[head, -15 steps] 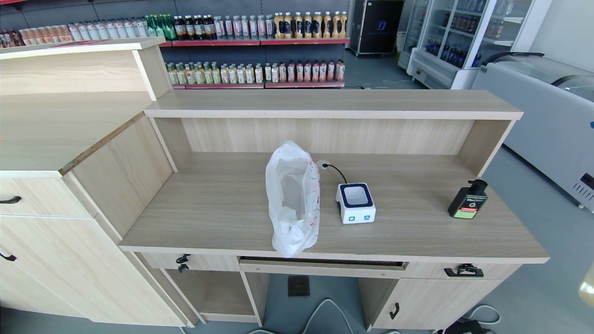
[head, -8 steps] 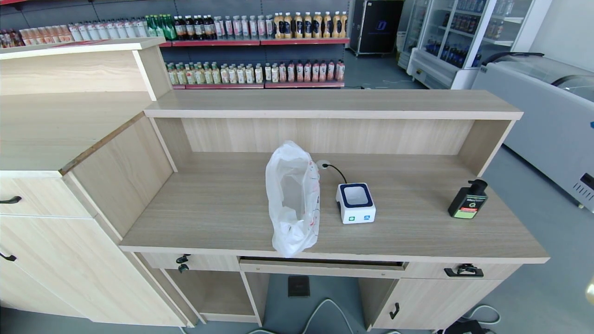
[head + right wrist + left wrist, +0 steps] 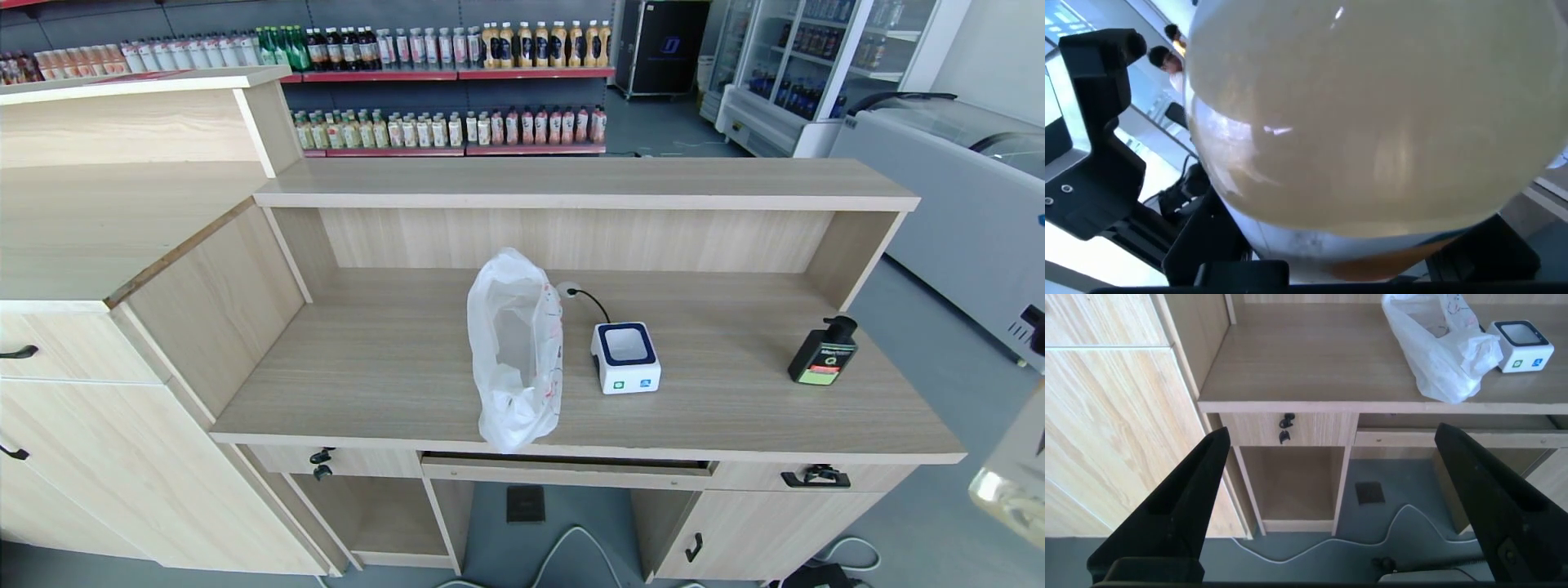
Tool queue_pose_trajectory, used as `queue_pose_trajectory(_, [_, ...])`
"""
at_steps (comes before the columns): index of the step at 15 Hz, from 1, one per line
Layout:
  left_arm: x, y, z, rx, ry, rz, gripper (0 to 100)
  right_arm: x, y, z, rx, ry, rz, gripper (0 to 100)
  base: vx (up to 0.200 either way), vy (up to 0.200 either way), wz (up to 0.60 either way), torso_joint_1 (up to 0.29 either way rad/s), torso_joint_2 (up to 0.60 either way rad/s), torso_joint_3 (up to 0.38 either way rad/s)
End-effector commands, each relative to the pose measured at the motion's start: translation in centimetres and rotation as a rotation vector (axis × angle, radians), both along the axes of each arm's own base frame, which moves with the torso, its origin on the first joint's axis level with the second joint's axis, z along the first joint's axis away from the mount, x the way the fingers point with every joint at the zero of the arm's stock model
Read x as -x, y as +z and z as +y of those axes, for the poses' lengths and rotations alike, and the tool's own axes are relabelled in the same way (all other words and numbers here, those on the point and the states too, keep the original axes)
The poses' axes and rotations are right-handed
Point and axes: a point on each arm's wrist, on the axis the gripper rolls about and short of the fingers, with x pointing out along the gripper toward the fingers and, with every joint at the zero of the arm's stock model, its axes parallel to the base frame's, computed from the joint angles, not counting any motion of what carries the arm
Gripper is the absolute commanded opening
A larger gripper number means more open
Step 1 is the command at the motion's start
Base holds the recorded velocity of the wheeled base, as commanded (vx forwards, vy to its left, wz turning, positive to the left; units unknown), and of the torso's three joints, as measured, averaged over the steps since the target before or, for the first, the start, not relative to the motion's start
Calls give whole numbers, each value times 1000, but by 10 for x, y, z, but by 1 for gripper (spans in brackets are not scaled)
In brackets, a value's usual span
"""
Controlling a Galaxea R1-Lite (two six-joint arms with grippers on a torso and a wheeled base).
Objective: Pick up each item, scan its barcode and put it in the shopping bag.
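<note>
Rows of drink bottles fill the red shelves (image 3: 449, 73) along the far wall, with glass-door coolers (image 3: 784, 65) further right. In front of me is the wooden checkout counter (image 3: 392, 367). On my left wrist camera, the left gripper (image 3: 1331, 433) is held high in front of the counter's near left side. Its two black fingers (image 3: 1176, 523) are spread wide with nothing between them. Near the middle of the counter stands the shopping bag (image 3: 516, 351), white translucent plastic with its mouth open upward and its lower end drooping slightly over the near edge. Just beside it on the right sits the scanner (image 3: 625, 357), a small white box with a dark-framed window facing up. Its black cable (image 3: 594, 304) runs back to a hole in the countertop behind the bag. Well apart from the scanner, toward the right end, a black pump bottle (image 3: 823, 353) stands upright. Past the counter's right end, at the edge of my head camera, a pale yellow bottle (image 3: 1012, 482) is up in the air, clear of the counter and far from the bag and scanner. On the right wrist camera, its rounded translucent body sits right against the lens, and the right gripper (image 3: 1306, 163) is clamped around it, black parts flanking it on both sides.
</note>
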Motion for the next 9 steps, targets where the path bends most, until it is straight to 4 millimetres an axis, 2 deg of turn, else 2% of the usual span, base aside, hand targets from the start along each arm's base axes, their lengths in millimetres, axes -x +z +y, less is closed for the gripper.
queue_pose_trajectory(1, [0, 0, 0, 0, 0, 0, 100, -27, -16, -8, 82, -104, -66, 0, 0, 0, 0, 0, 0, 0])
queue_pose_trajectory(3, [0, 0, 0, -1, 0, 0, 100, -60, -33, -24, 239, -306, -210, 0, 0, 0, 0, 0, 0, 0])
queue_pose_trajectory(6, [0, 0, 0, -1, 0, 0, 100, -99, -54, -49, 516, -670, -278, 0, 0, 0, 0, 0, 0, 0])
queue_pose_trajectory(9, [0, 0, 0, 0, 0, 0, 100, -119, -68, -73, 695, -761, -442, 0, 0, 0, 0, 0, 0, 0])
